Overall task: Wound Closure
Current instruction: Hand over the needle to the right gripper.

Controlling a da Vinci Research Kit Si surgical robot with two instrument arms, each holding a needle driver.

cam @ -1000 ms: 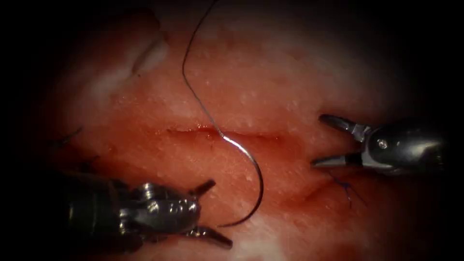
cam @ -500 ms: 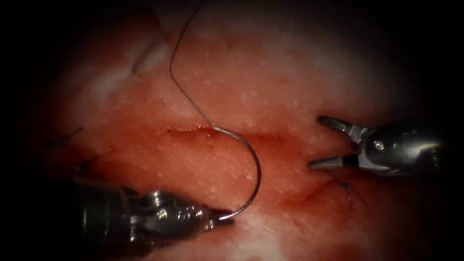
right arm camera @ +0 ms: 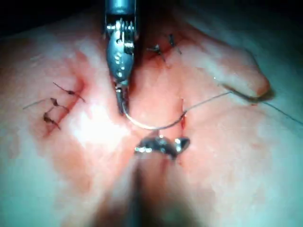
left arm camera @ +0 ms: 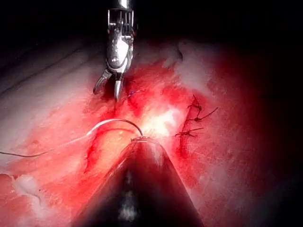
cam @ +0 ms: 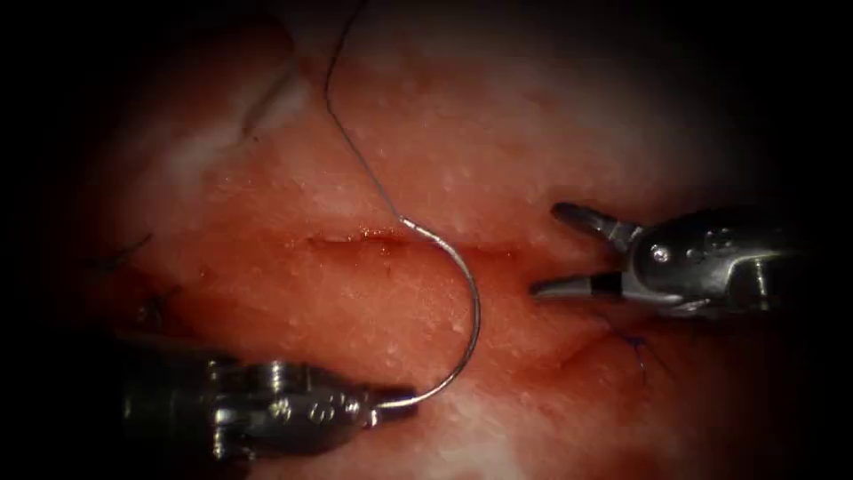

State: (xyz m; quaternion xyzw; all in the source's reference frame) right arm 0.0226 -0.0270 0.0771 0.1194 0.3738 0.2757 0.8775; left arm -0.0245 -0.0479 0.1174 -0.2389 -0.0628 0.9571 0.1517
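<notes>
Endoscope view, reading from the left: my left tool [cam: 391, 404] comes in low, its jaws closed on the needle [cam: 469, 307] right at the pointed end. I see the needle as a thin, bright steel half-circle, free of the tissue [cam: 533, 133] and lying over it. From the held tip it arcs right and upward, then bends back left to its blunt end, which sits just over the cut [cam: 355, 238]. The cut is a dark red horizontal slit with red fluid [cam: 498, 258] pooled along it. From the blunt end the thread [cam: 355, 151], a fine dark strand, runs up and left across the pale upper tissue into the dark edge.

Further right, my right tool [cam: 546, 252] hovers by the right end of the cut with its jaws spread wide and nothing between them. Just below it a short dark stitch with cut ends [cam: 635, 347] sits in a reddened crease.

From the left wrist camera the needle [left arm camera: 120, 123] shows as a pale curve just ahead of my own tool, the thread [left arm camera: 47, 149] trailing off from it, and the right tool [left arm camera: 108, 87] stands beyond with jaws apart. From the right wrist camera the left tool [right arm camera: 122, 101] pinches one end of the needle [right arm camera: 151, 126]; the thread [right arm camera: 208, 100] leaves the other end
</notes>
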